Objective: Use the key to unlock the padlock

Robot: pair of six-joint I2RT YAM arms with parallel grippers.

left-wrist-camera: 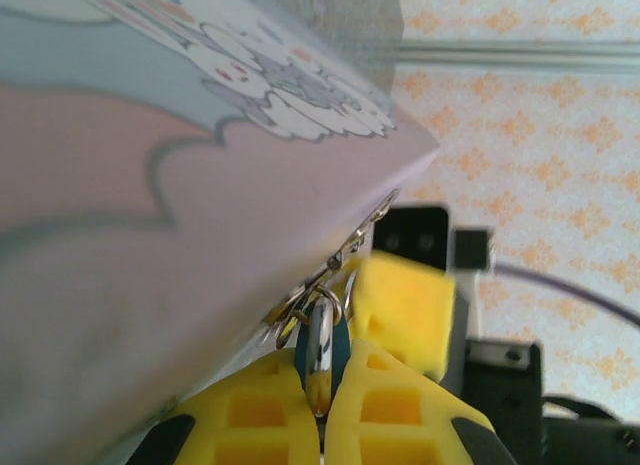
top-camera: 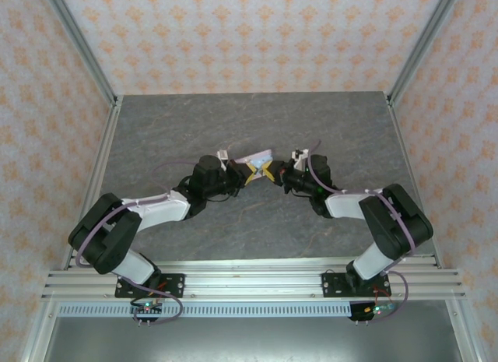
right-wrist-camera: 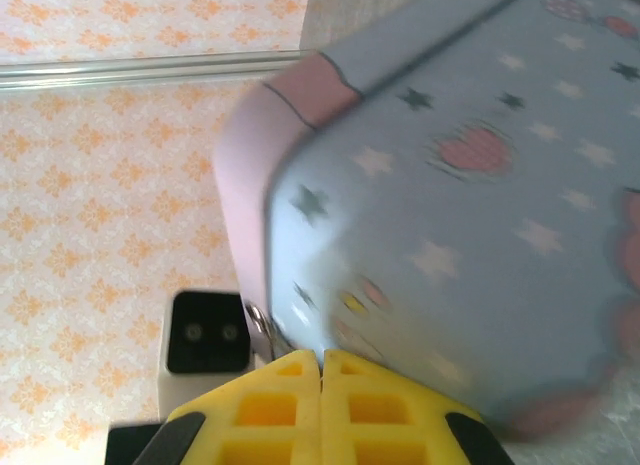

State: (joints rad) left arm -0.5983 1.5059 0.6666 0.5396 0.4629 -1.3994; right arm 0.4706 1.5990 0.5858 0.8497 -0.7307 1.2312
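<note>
Grey stone-look bench (top-camera: 233, 121) between peach patterned walls (top-camera: 47, 105), where two arms meet at a closed pale blue cartoon tin (top-camera: 255, 158), its contents hidden: left fingers (left-wrist-camera: 260, 410) pinch shut on the dark teal padlock (left-wrist-camera: 322, 355) at its clasp, right fingers (right-wrist-camera: 268, 407) pressed together against the tin.

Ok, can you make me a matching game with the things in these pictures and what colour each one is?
Things:
1. tin
2. padlock
3. left gripper
4. table

Colours:
A. grey
B. yellow fingers
C. pale blue and pink, with cartoons
D. dark blue, with a shiny silver loop

Pairs: 1-C, 2-D, 3-B, 4-A
</note>
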